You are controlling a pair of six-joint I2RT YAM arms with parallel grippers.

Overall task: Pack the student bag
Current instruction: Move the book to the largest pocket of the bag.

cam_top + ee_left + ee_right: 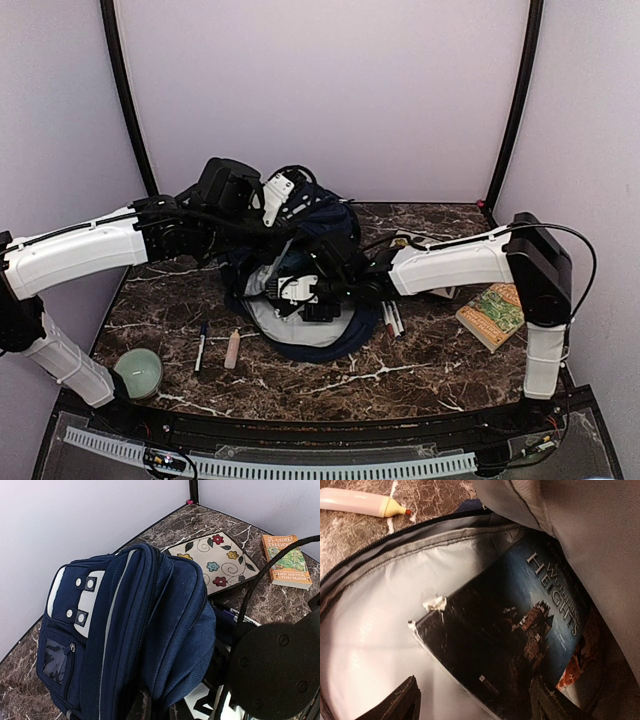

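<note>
Where: the backpack (335,228) stands at the centre of the top view on the counter (420,365), its mouth slumped toward the bottom edge.
Left arm: the left fingers (143,706) grip the upper fabric, probably to prop the mouth open.
Right arm: the right fingers (402,700) are spread wide inside the mouth, either side of the book (510,630) but not clamping it.
Book: it lies slanted on the lining, its upper right end under a grey fold.
Look: navy with pale stripes and studded patches; soft and sagging.
Outside: a highlighter (360,504) lies at upper left.
</note>
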